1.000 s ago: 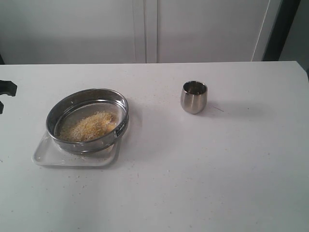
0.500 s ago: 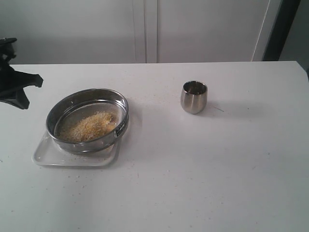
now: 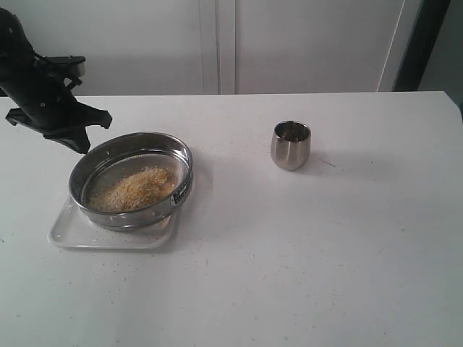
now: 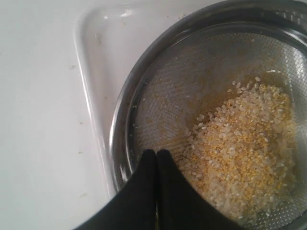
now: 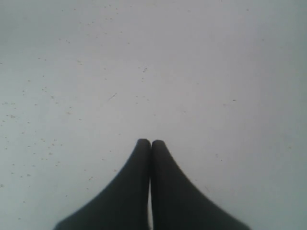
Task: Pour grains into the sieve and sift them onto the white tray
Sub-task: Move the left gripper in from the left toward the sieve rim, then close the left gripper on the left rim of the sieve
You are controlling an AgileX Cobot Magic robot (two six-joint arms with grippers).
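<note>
The steel sieve (image 3: 130,181) rests on the white tray (image 3: 69,233) at the table's left. A heap of yellow and whitish grains (image 3: 134,189) lies on its mesh. My left gripper (image 3: 82,147) hangs shut just above the sieve's far left rim. In the left wrist view its closed tips (image 4: 156,154) hover over the inner rim of the sieve (image 4: 122,143), beside the grains (image 4: 240,143), with the tray (image 4: 91,72) under it. My right gripper (image 5: 151,143) is shut over bare table and does not show in the exterior view.
A small steel cup (image 3: 291,144) stands upright at the table's middle right, apart from the sieve. Stray grains speckle the white tabletop (image 3: 289,253). A white wall or cabinet stands behind the table.
My left arm has swung in from the left edge toward the sieve, now over its far left rim. Sieve, tray and cup have not moved.
</note>
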